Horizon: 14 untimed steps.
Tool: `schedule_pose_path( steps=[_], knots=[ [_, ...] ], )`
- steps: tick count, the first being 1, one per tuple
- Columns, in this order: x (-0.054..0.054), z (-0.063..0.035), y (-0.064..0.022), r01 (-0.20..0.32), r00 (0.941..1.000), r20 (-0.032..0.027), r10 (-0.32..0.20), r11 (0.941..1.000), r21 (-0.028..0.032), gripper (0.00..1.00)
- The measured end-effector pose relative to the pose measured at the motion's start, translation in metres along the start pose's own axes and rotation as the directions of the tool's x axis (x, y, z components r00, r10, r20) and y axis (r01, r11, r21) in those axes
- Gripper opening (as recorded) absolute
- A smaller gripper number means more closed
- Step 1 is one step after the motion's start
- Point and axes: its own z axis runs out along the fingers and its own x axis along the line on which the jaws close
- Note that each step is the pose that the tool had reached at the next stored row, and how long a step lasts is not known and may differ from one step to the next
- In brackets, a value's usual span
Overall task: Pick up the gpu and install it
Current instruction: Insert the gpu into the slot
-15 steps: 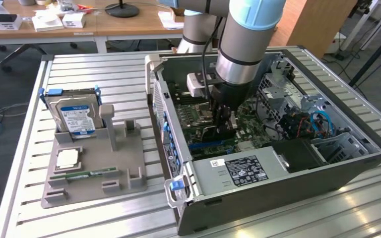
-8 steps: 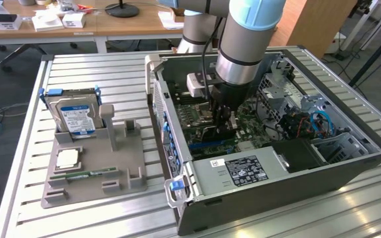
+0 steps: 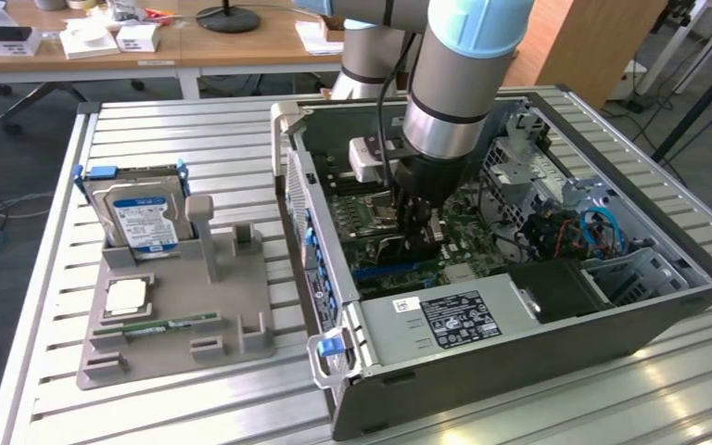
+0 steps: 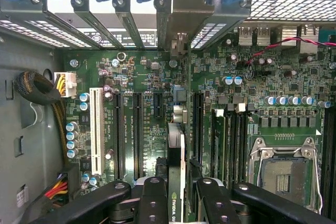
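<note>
- Standing by the slatted table (image 3: 183, 120), I see the arm (image 3: 462, 83) reaching straight down into the open computer case (image 3: 653, 306).
- The gripper (image 4: 178, 184) is low inside the case, just above the motherboard (image 4: 262, 77).
- Its black fingers (image 4: 152, 203) are clamped on the gpu (image 4: 176, 161), one on each face of the card.
- The gpu stands on edge between them, thin side toward the wrist camera, with white NVIDIA lettering on it.
- It hangs over the row of long black slots in the middle of the board. Whether its lower edge is already in a slot, I cannot tell.
- In the wrist view a white slot (image 4: 96, 129) lies on one side of the card and the open processor socket (image 4: 283, 171) on the other.
- Taking the case as the centre of a clock in the exterior view, a grey tray (image 3: 171, 357) lies at about 9 o'clock, well apart from the gripper.
- In that tray a hard drive (image 3: 144, 215) stands upright at its far end, with a processor chip (image 3: 125, 297) and a green memory stick (image 3: 158, 326) lying flat nearer me.
- The labelled power supply (image 3: 449, 320) fills the case's near end at about 6 o'clock.
- A wooden desk (image 3: 233, 46) stands beyond the table at about 11 o'clock.
</note>
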Motion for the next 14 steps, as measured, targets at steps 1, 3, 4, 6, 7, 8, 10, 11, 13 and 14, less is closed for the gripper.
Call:
schedule_pose_path(
  steps=[1, 3, 4, 6, 7, 8, 10, 11, 13, 14],
  knots=[
    [0.0, 0.0, 0.0, 0.0, 1.0, 0.0001, 0.0, 1.0, 0.0, 0.26],
    [0.0, 0.0, 0.0004, 0.0, 1.0, 0.0, 0.0, 1.0, 0.0, 0.26],
    [0.0, -0.0001, 0.0006, 0.0, 1.0, -0.0001, 0.0, 1.0, 0.0, 0.26],
    [0.0, 0.0, 0.0007, 0.0, 1.0, 0.0, 0.0, 1.0, 0.0, 0.26],
    [0.0, 0.0, 0.0007, 0.0, 1.0, 0.0, 0.0, 1.0, 0.0, 0.26],
    [0.0, 0.0, 0.0007, 0.0, 1.0, 0.0, 0.0, 1.0, 0.0, 0.26],
    [0.0, 0.0, 0.0008, 0.0, 1.0, 0.0, 0.0, 1.0, 0.0001, 0.26],
    [0.0, 0.0, 0.0012, 0.0, 1.0, 0.0, 0.0, 1.0, 0.0, 0.26],
    [0.0, 0.0, 0.0011, 0.0, 1.0, 0.0, 0.0, 1.0, 0.0, 0.26],
    [0.0, 0.0, 0.0012, 0.0, 1.0, 0.0, 0.0, 1.0, 0.0, 0.26]
  ],
)
